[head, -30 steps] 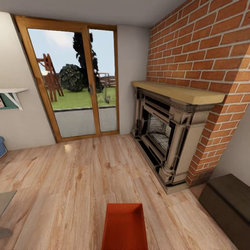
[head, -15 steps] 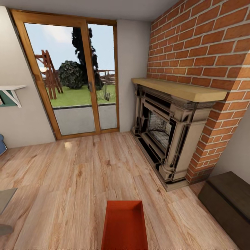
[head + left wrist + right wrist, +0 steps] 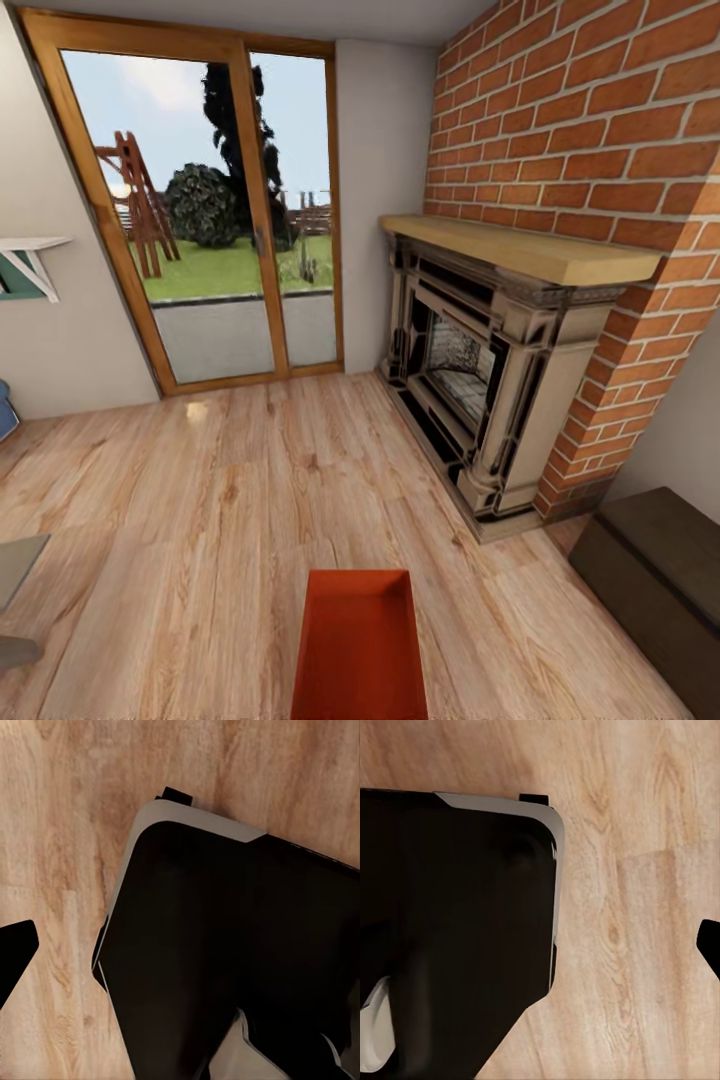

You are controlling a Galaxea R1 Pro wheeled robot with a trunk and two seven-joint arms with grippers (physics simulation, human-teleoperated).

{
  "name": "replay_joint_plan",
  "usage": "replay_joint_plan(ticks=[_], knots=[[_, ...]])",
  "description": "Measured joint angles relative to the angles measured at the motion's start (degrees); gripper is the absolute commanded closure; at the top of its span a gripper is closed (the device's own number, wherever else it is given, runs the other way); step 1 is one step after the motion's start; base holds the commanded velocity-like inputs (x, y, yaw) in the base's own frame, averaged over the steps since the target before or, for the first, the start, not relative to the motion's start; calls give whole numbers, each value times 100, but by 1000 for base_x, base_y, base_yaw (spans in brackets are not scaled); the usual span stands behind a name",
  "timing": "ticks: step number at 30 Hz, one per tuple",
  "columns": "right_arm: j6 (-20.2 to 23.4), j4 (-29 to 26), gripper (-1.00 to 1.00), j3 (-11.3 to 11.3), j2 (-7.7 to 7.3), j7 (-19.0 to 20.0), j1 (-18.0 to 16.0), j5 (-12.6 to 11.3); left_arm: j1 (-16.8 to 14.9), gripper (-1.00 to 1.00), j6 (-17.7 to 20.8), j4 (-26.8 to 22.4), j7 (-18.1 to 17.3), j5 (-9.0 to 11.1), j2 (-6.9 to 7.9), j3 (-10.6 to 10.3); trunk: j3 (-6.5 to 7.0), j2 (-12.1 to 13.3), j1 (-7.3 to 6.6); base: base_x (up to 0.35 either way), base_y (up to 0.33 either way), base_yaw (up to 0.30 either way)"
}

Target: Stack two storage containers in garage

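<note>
My head view has crept toward the fireplace and glass doors while the bin stays low in front of me, so I am leaning down toward it on the living room floor; my end effectors' state I cannot tell.

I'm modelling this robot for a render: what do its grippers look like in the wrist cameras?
Little shows. The left fingertip is a plain matte black wedge; the right fingertip is the same black. No cables or markings are visible. Each wrist view also has a large rounded black panel with a pale grey rim, probably the robot's body.
</note>
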Motion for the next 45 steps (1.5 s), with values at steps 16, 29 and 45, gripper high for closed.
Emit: replay_joint_plan(ticks=[16,29,45], knots=[[0,0,-100,0,9,-8,0,2,0,-100,4,0,0,-1,2,1,-147,0,0,0,0,0],[0,0,-100,0,3,-10,0,-3,1,-100,2,0,0,-8,5,1,-266,-1,0,0,0,0],[2,0,-100,-2,2,-3,0,-3,-3,-100,2,0,0,-9,1,3,-412,-1,0,0,0,0]])
